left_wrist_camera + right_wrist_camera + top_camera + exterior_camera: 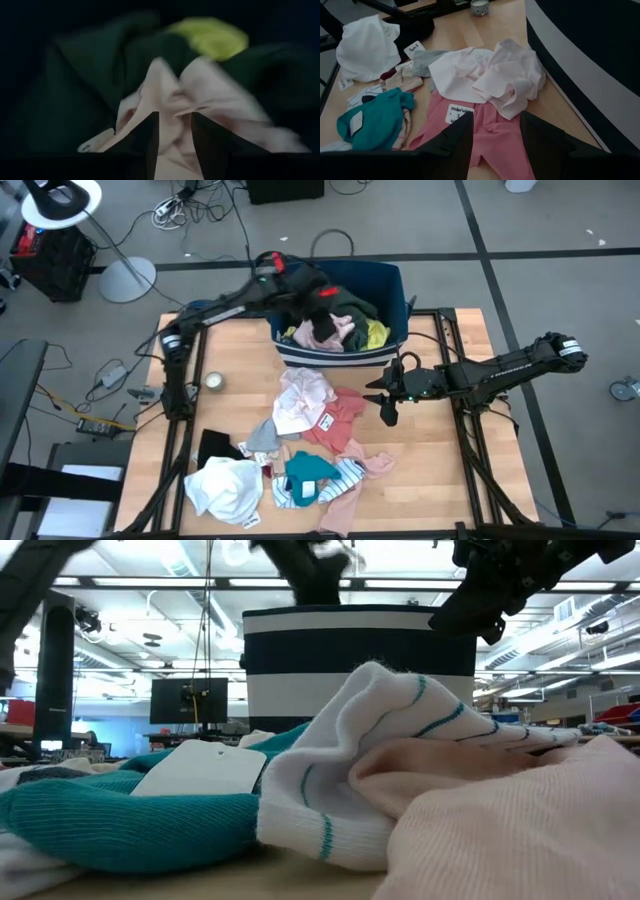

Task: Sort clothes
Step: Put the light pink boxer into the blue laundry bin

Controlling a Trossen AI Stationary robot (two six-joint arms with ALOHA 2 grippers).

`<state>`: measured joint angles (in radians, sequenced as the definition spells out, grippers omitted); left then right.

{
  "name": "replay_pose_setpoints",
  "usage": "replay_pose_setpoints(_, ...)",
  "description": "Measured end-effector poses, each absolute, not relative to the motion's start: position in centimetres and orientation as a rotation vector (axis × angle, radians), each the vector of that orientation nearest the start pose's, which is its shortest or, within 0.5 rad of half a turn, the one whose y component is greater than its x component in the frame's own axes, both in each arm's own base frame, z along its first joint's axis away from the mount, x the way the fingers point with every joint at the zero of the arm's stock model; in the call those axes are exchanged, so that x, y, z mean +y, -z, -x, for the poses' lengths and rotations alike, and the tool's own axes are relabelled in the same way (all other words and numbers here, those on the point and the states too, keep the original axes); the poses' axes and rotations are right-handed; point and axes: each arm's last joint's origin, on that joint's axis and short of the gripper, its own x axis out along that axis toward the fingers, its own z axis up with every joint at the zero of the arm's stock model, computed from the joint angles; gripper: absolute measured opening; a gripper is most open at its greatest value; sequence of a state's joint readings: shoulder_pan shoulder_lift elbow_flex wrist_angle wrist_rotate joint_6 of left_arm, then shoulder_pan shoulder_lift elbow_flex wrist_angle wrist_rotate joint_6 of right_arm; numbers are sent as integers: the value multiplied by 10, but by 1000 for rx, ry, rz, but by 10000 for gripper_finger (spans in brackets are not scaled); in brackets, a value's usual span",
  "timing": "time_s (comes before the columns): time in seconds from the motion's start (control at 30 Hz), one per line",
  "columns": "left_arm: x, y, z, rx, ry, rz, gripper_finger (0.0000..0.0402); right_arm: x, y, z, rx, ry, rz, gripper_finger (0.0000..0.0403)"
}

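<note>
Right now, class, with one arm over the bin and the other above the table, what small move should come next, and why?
Probably lift the left gripper clear of the bin: its fingers stand apart over the pale pink garment lying inside. The right gripper, open, hovers above the pink shirt, ready for the next pick.

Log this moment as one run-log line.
left end effector: open, over pale pink garment in bin | right end effector: open, above pink garment | clothes pile: on table

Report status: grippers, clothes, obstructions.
Left gripper open inside bin, over pale pink garment. Right gripper open above pink garment. Nothing obstructing.
</note>
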<state>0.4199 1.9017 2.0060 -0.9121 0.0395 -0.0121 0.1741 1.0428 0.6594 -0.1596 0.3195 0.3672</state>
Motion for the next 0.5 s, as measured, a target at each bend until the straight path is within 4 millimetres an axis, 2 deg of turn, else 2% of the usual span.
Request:
replay_pose_setpoints(0.13,144,-409,-349,700,-348,164,120,29,-246,-216,493,236,-225,165)
replay_pose_setpoints(0.27,115,-432,-329,674,-309,137,120,29,-246,-216,496,236,-224,165)
replay_pose_setpoints(0.37,88,-441,-316,661,-274,120,120,29,-245,-216,503,238,-222,165)
replay_pose_setpoints(0.5,55,-433,-299,666,-301,78,120,29,-244,-215,517,246,-237,165)
